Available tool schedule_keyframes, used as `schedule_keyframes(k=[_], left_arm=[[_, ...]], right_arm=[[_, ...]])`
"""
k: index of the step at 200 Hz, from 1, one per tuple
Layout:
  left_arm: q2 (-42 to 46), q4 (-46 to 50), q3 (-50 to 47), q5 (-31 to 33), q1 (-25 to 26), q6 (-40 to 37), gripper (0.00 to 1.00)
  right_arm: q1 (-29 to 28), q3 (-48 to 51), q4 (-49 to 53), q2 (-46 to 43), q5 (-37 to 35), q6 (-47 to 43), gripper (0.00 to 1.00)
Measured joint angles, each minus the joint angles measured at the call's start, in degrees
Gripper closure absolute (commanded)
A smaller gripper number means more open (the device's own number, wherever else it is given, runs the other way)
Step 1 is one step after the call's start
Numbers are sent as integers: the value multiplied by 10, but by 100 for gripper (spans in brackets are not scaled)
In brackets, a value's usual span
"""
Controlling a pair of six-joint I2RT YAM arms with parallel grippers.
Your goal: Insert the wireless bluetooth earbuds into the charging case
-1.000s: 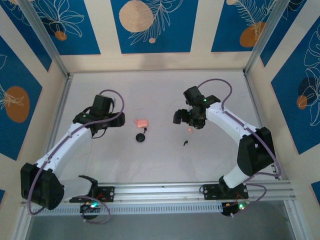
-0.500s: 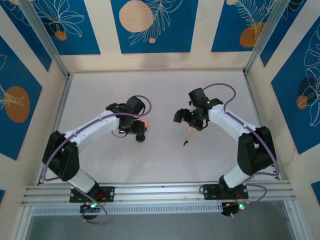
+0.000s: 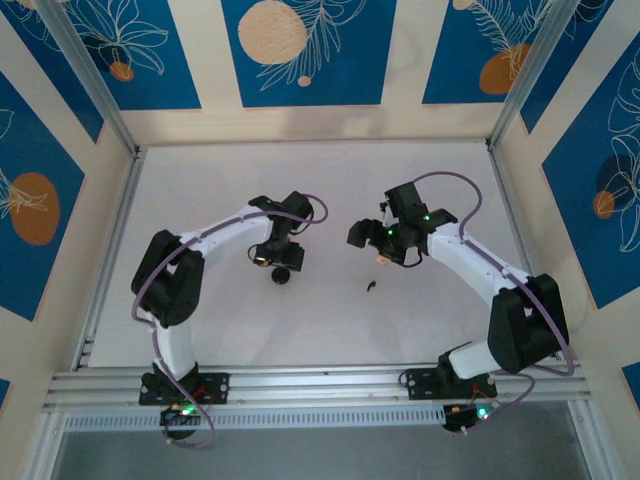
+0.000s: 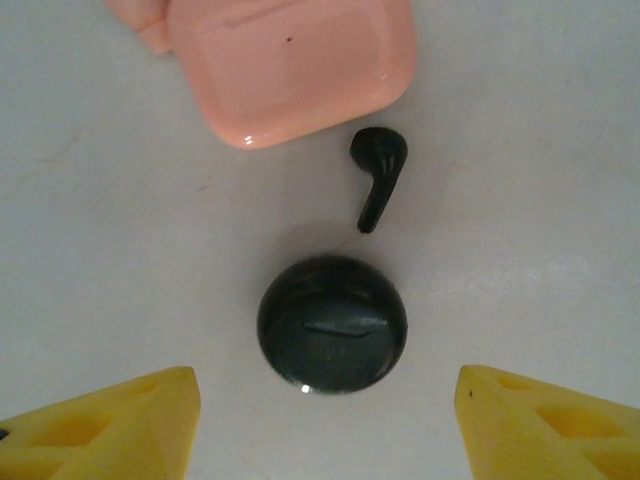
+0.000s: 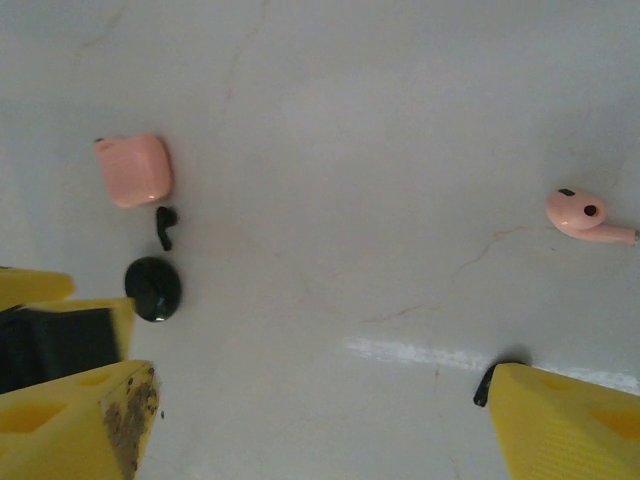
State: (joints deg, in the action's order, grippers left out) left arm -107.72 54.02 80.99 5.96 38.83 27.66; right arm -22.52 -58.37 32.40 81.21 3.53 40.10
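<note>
Left hand [image 4: 325, 435], open and empty, hovers above the bench [image 4: 100, 250] with the black disc [image 4: 332, 325] nearest, a dark earbud [image 4: 378, 175] just beyond and the pink charging case [image 4: 290, 60] farthest; closing here would probably seize the disc instead of the earbud.

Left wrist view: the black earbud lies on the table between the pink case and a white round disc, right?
No, the round disc is black, not white. The left wrist view shows the black earbud on the table between the pink case and it.
</note>
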Motion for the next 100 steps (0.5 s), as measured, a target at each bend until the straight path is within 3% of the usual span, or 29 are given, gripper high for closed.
schedule_keyframes(k=[100], left_arm=[[-55, 11, 9, -26, -1, -17, 32]], right_arm=[[8, 19, -10, -58, 0, 4, 14]])
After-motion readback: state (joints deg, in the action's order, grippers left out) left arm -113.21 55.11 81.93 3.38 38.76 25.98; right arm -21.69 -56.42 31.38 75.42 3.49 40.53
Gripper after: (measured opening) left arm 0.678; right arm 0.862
